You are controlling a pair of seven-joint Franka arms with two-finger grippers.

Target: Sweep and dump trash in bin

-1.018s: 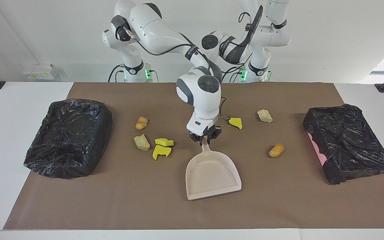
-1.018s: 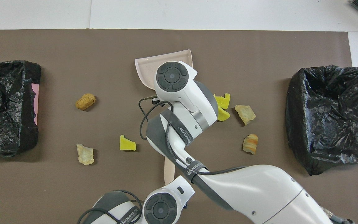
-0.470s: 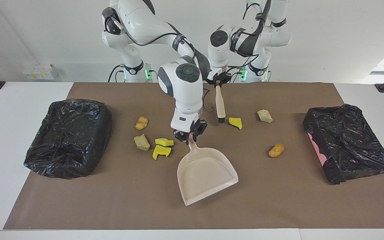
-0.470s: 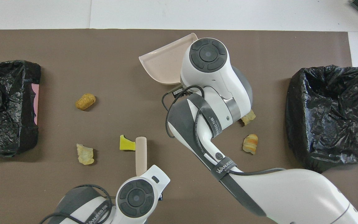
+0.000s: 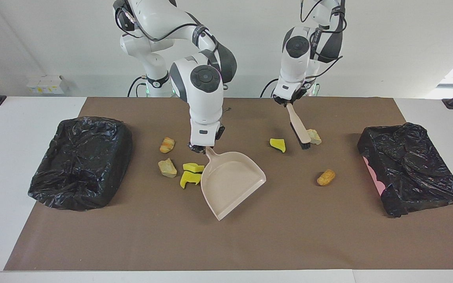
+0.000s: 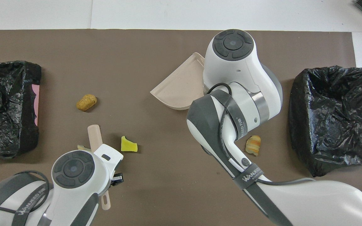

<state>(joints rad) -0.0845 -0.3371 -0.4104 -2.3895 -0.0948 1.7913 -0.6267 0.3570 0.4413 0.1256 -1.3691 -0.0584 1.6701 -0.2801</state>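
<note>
My right gripper (image 5: 199,147) is shut on the handle of the beige dustpan (image 5: 230,182) (image 6: 181,91), which is held well up over the mat. Two yellow sponge bits (image 5: 191,173) lie on the mat, lower than the raised pan, with a tan lump (image 5: 167,168) and a striped lump (image 5: 167,144) (image 6: 252,145) beside them. My left gripper (image 5: 287,102) is shut on the brush (image 5: 299,127) (image 6: 93,136). Its black bristles hang in the air near another tan lump (image 5: 315,136). A yellow sponge piece (image 5: 278,144) (image 6: 128,145) and an orange-brown lump (image 5: 326,177) (image 6: 86,102) lie nearby. Both grippers are hidden under their wrists in the overhead view.
A bin lined with a black bag (image 5: 81,161) (image 6: 331,116) stands at the right arm's end of the brown mat. A second black-bagged bin (image 5: 411,173) (image 6: 5,106) stands at the left arm's end.
The right arm carried the dustpan toward its own end and turned it, bringing it up near the yellow sponges. The left arm swung the brush toward its end, to the tan lump.
</note>
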